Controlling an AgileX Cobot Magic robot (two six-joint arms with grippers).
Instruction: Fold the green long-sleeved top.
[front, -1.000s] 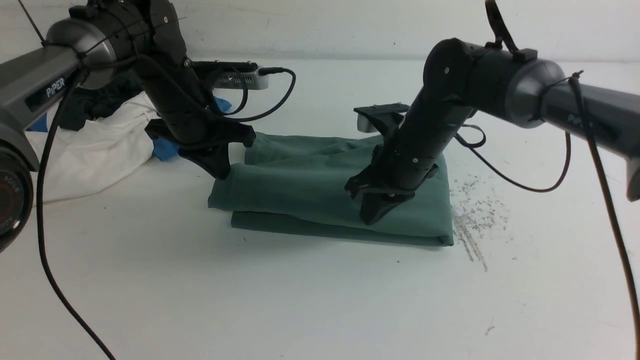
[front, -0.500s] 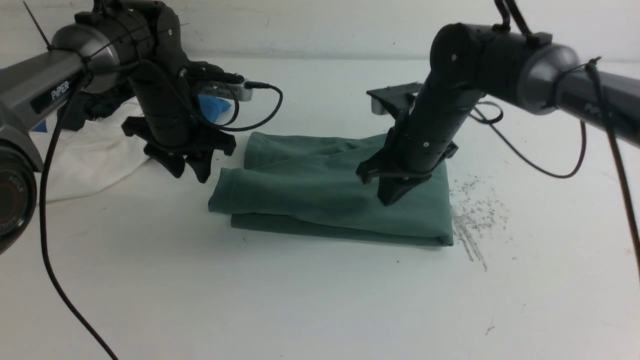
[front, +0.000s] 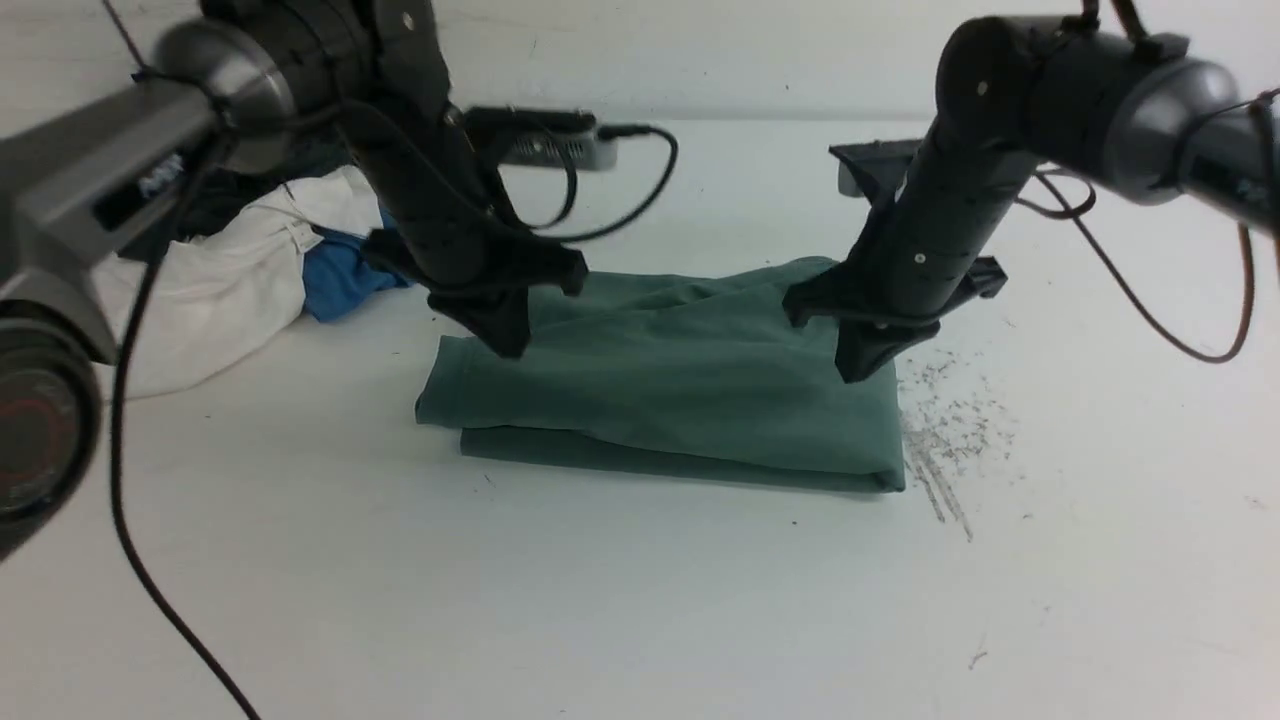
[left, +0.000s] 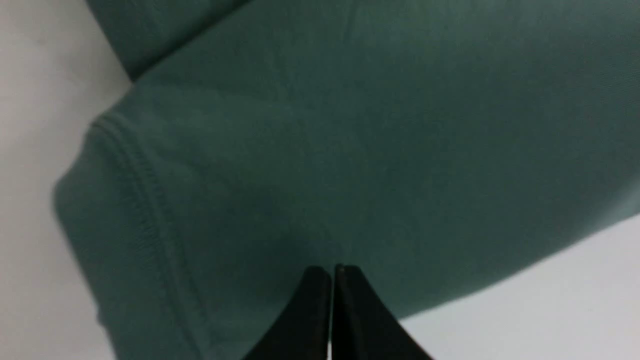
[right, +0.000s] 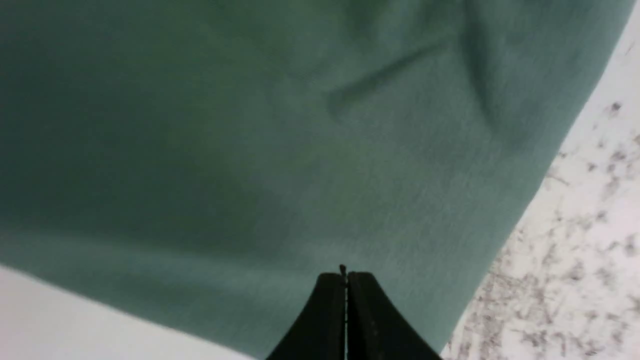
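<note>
Black fingertips of left gripper and right gripper: both pairs closed, no cloth between. Muted green long-sleeved cotton top in picture centre, partly folded, skewed flap on top. Step judged: mid-fold. Next: open fingers, pinch flap, square edges.

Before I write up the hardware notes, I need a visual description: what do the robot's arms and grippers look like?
Both arms have grey link tubes, black joint housings and silvery-grey collars, with black cables running along them. The left arm carries blurred white lettering. The left gripper and right gripper are black, with tapered fingers. A grey camera unit is mounted by each wrist.
</note>
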